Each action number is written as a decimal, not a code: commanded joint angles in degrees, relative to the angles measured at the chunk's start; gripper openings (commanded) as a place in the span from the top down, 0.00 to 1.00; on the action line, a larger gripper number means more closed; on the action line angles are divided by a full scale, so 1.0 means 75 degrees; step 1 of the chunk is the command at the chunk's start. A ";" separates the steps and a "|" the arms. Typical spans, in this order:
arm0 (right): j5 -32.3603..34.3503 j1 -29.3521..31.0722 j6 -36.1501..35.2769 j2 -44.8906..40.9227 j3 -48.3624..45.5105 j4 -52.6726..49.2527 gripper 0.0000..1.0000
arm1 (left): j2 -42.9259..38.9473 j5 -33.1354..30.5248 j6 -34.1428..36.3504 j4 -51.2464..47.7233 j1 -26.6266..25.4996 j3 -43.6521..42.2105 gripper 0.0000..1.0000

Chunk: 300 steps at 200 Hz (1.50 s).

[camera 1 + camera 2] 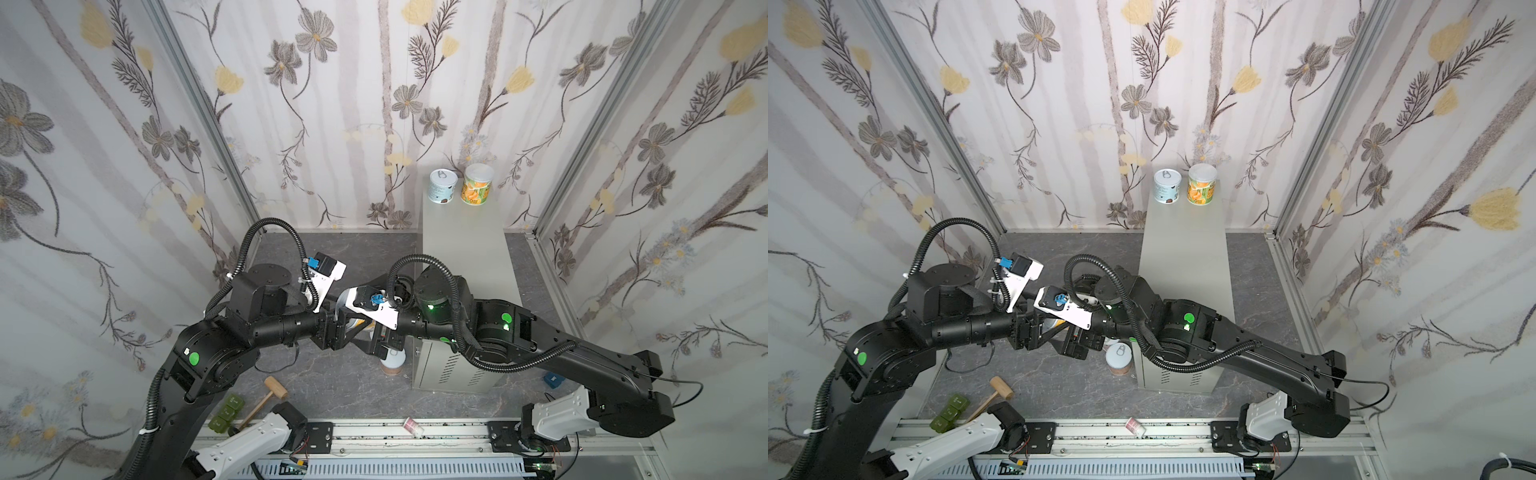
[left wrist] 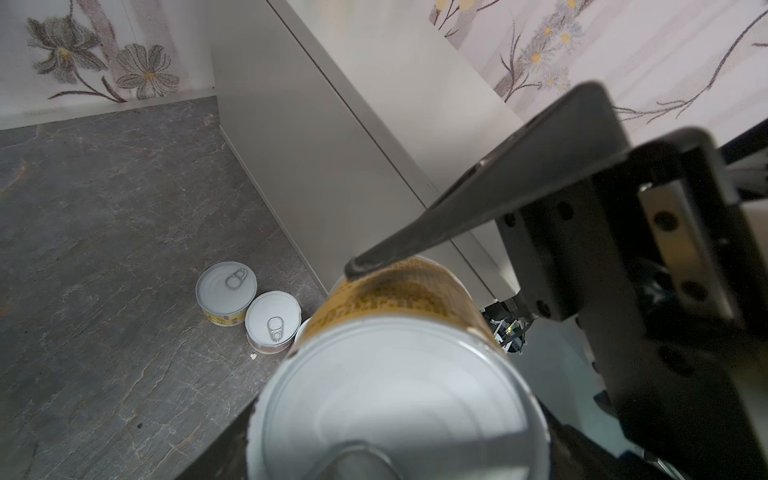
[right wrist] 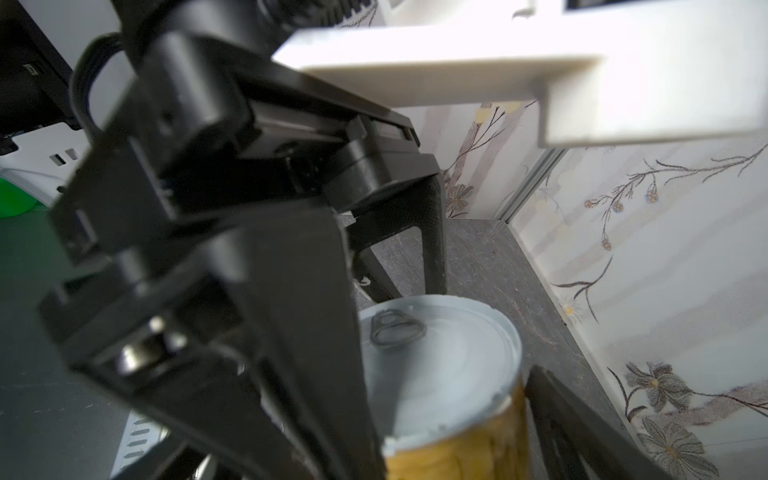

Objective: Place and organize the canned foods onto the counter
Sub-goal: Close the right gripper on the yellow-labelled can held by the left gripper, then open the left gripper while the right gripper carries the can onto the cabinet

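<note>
A yellow can (image 2: pixel 399 399) is clamped by the left gripper (image 2: pixel 365 357); it is straddled by the right gripper (image 3: pixel 449 415), jaws set apart.

Where the arms meet, in both top views, the left claw (image 1: pixel 345 330) is mostly covered from above, and only a yellow sliver of the held can (image 1: pixel 355 325) shows. The right arm (image 1: pixel 540 349) hides the near end of the desk (image 1: pixel 461 249) and part of a small blue object (image 1: pixel 553 380). In the left wrist view the held can is blurred, cut off below, and screens most of a floor can (image 2: pixel 302 328). A tiny pink-and-white item (image 1: pixel 413 426) on the rail (image 1: pixel 449 434) is too small to identify.
</note>
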 commanded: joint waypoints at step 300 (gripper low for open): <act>0.1823 -0.0043 -0.0123 -0.0674 -0.0784 0.1640 0.33 | 0.0026 -0.0237 -0.0200 0.0906 0.0004 0.0209 0.00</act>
